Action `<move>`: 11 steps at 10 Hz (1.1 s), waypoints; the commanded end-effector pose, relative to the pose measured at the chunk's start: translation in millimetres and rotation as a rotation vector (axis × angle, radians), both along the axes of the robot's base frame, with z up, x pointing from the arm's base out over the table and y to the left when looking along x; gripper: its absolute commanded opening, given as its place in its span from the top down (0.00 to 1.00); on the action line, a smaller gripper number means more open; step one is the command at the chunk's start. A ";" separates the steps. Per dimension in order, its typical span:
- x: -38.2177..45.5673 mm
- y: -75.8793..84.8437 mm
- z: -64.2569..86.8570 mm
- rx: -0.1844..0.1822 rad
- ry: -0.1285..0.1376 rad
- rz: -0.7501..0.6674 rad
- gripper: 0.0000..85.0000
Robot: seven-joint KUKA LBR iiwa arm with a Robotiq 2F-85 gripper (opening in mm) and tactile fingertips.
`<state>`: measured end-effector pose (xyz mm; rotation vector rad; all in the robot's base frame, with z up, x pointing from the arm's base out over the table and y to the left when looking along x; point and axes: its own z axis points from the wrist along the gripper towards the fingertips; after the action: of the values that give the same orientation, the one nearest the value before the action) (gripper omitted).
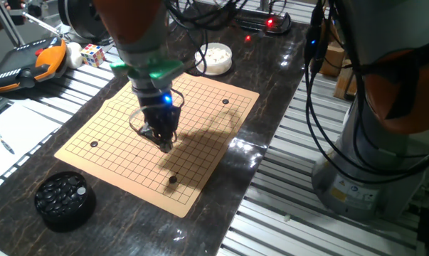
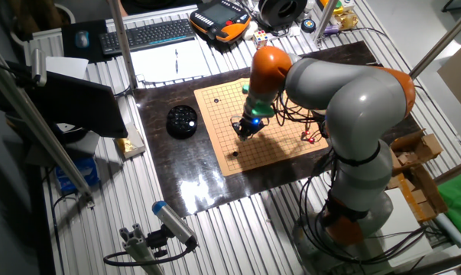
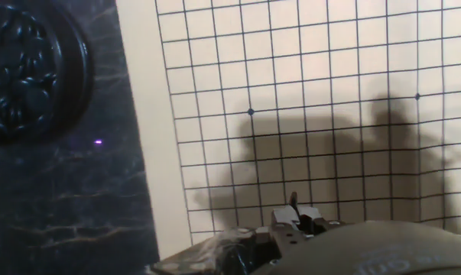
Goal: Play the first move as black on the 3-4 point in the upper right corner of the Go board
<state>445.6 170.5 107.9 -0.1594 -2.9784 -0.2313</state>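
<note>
The Go board lies on the dark table; it also shows in the other fixed view and the hand view. Three black stones lie on it: one near the right corner, one near the left corner, and one near the front corner. My gripper hangs just above the board's middle, a little behind the front stone. Its fingers meet at a point and a black stone shows edge-on between them. In the hand view the gripper's tip shows above its body with the stone's dark edge sticking out of it, and no stone is in sight on the board there.
A black bowl of black stones stands off the board's front left corner. A white bowl of white stones stands behind the board. A teach pendant, a puzzle cube and papers lie at the left. Cables hang at the right.
</note>
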 end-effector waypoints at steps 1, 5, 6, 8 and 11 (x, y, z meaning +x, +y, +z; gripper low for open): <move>0.4 -1.0 -2.8 0.002 -0.002 0.010 0.99; -2.2 -0.9 -22.2 0.037 -0.024 0.032 0.99; -2.4 -1.7 -24.1 0.052 -0.021 0.039 0.99; -2.2 -2.8 -30.1 0.060 -0.026 0.054 0.99; -4.3 -7.5 -42.7 0.069 -0.037 0.073 0.99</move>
<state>441.2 162.6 64.7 -0.0364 -3.0013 -0.3312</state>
